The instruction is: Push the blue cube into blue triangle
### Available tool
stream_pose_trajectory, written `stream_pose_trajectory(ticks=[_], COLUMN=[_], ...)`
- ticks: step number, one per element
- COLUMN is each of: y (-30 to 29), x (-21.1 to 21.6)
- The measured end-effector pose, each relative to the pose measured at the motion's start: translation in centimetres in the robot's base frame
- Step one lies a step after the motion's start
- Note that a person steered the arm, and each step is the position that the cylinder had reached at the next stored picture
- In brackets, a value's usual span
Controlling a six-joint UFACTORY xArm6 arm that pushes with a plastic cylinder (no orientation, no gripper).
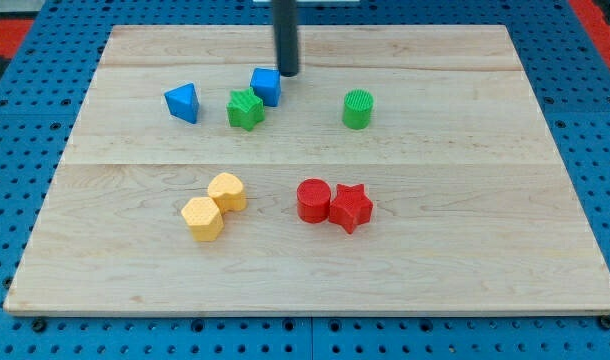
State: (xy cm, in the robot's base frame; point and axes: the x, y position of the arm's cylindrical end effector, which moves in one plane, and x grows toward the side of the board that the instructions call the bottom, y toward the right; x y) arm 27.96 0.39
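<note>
The blue cube (266, 86) sits on the wooden board near the view's top, touching the green star (245, 109) at its lower left. The blue triangle (183, 102) lies further to the view's left, apart from both. My tip (287, 73) is the lower end of the dark rod; it stands just right of and slightly above the blue cube, almost touching it.
A green cylinder (357, 109) stands to the right. Two yellow blocks (214, 205) touch each other at the lower left of centre. A red cylinder (313, 200) and a red star (351, 207) touch at the lower centre. The wooden board (485, 250) lies on blue pegboard.
</note>
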Motion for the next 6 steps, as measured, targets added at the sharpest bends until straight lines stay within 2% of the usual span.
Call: stream_pose_trajectory(ticks=[1,2,3,5,6], y=[5.1,-2.4,-4.7,-2.3,-9.3], x=[0.5,0.8,2.3,4.0,4.0])
